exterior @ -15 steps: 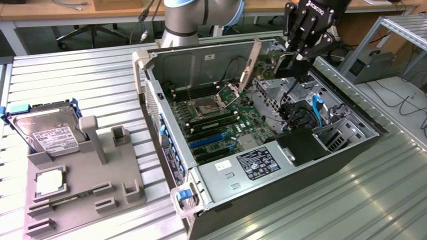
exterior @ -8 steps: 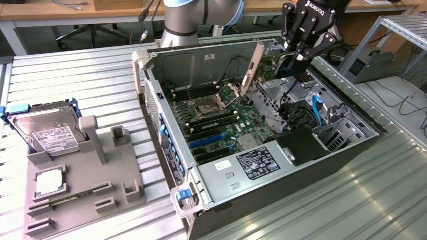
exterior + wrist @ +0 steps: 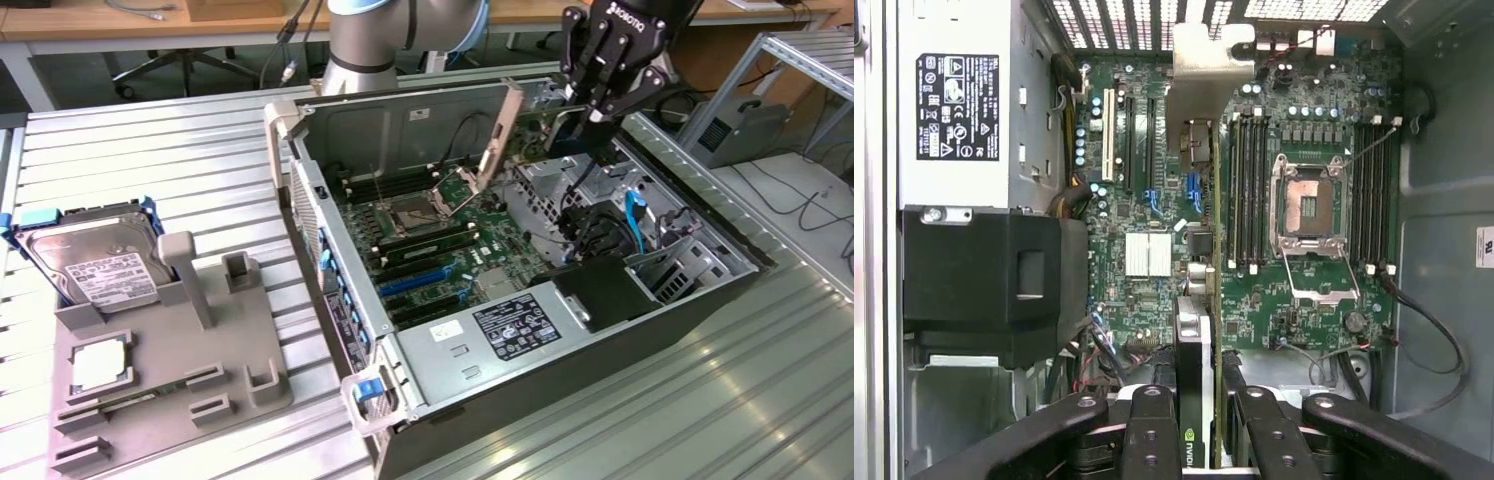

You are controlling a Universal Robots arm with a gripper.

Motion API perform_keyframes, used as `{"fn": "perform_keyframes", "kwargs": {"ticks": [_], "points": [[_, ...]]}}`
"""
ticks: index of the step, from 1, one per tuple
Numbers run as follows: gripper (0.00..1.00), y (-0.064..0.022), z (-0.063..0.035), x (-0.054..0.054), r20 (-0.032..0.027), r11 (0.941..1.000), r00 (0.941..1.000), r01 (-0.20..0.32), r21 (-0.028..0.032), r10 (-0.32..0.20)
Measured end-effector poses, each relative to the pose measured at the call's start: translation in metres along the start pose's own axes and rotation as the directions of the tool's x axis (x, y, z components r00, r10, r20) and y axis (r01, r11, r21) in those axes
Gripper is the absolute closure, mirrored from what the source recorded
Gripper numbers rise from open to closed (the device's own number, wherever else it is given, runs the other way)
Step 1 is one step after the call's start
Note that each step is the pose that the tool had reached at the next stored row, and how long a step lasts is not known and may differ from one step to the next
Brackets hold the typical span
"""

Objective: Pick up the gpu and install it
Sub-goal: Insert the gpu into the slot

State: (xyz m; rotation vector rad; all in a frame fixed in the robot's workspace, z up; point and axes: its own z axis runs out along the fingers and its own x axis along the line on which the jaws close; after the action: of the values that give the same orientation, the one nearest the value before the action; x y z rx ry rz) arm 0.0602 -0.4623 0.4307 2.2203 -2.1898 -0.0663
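Observation:
My gripper [image 3: 591,112] hangs over the far right part of the open computer case [image 3: 310,215], shut on the gpu [image 3: 505,128]. The card is held above the motherboard [image 3: 447,240], and its silver bracket end reaches toward the case's back wall. In the wrist view the gpu [image 3: 1194,345] shows edge-on. It runs from between the black fingers [image 3: 1152,425] of the gripper [image 3: 1199,410] out to its silver bracket [image 3: 1206,62]. It hovers over the board between the slots [image 3: 1129,135] and the memory banks. Blue expansion slots [image 3: 416,285] lie lower on the board.
A grey holder [image 3: 180,365] at the exterior view's left carries a silver hard drive [image 3: 94,262] and a small square CPU chip [image 3: 100,365]. Inside the case are the open CPU socket [image 3: 416,215], a power supply [image 3: 514,325], a black shroud [image 3: 989,285] and loose cables [image 3: 627,225].

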Motion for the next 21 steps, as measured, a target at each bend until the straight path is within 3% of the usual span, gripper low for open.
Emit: {"fn": "perform_keyframes", "kwargs": {"ticks": [11,12,14,15,21], "points": [[0.73,0.0113,0.0051,-0.001,0.0033,0.9989,0.9989,-0.046,0.0006,0.046],[0.73,0.0116,0.0051,-0.001,0.0074,0.9989,0.9989,-0.047,0.0005,0.047],[0.73,0.0127,0.0052,-0.001,0.0211,0.9989,0.9987,-0.046,0.0007,0.046],[0.73,0.0131,0.0054,-0.001,0.0240,0.9989,0.9987,-0.046,0.0007,0.046],[0.73,0.0179,0.0142,0.000,0.0252,0.9989,0.9986,-0.046,0.0008,0.046]]}}
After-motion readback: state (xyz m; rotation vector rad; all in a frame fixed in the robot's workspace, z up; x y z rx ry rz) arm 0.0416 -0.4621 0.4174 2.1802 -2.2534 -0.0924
